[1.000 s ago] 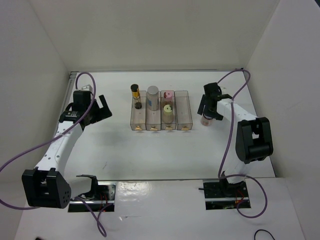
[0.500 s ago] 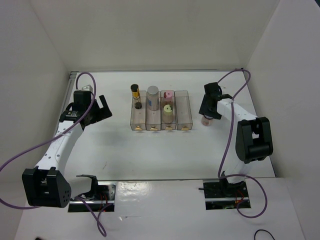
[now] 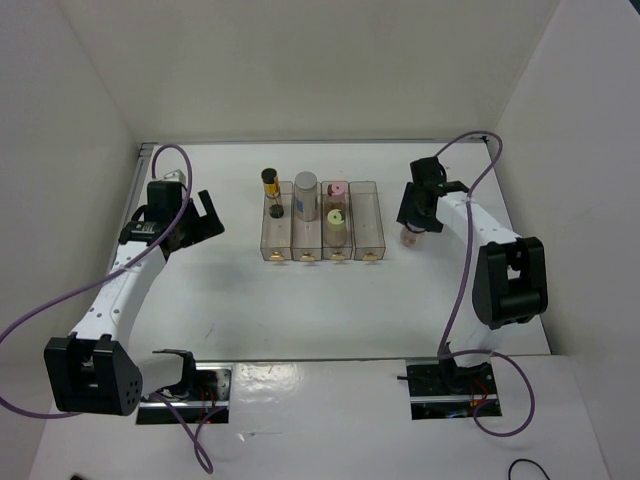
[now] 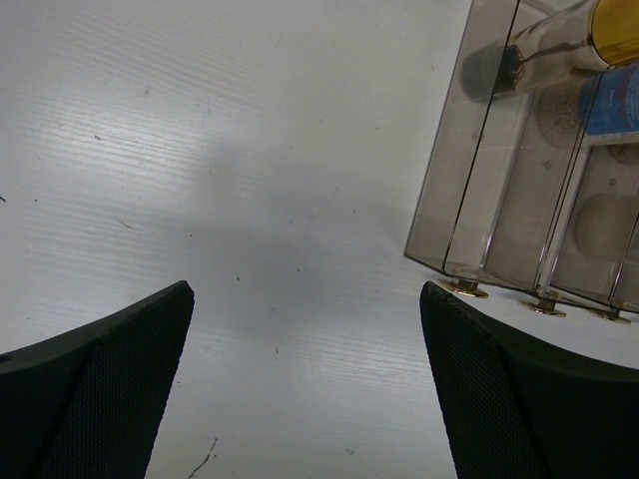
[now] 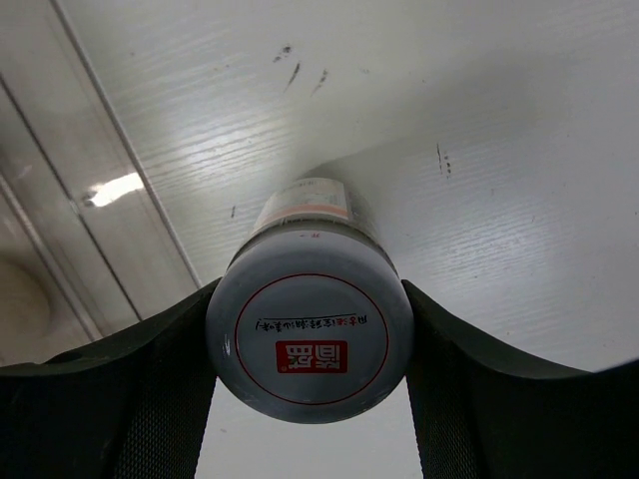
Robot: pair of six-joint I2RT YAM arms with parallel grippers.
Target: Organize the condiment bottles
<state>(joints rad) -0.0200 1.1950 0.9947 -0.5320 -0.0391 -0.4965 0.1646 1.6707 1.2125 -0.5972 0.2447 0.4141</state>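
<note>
Condiment bottles mostly stood in or by the clear bins, ahead and to the right of the left jaws, which gaped wide on nothing, while 1 jar sat squarely between the right jaws, closed against the sides of its lid. That jar looked small, light and rigid, its round wall probably slick, so I judged the cap's girth a fair hold if kept level and gripped firmly without crushing.

You're working in a robotics lab test cell: plain white panel walls box in a white wood-grain tabletop, with two white-and-black robot arms trailing loose purple cables bolted along its near edge.
</note>
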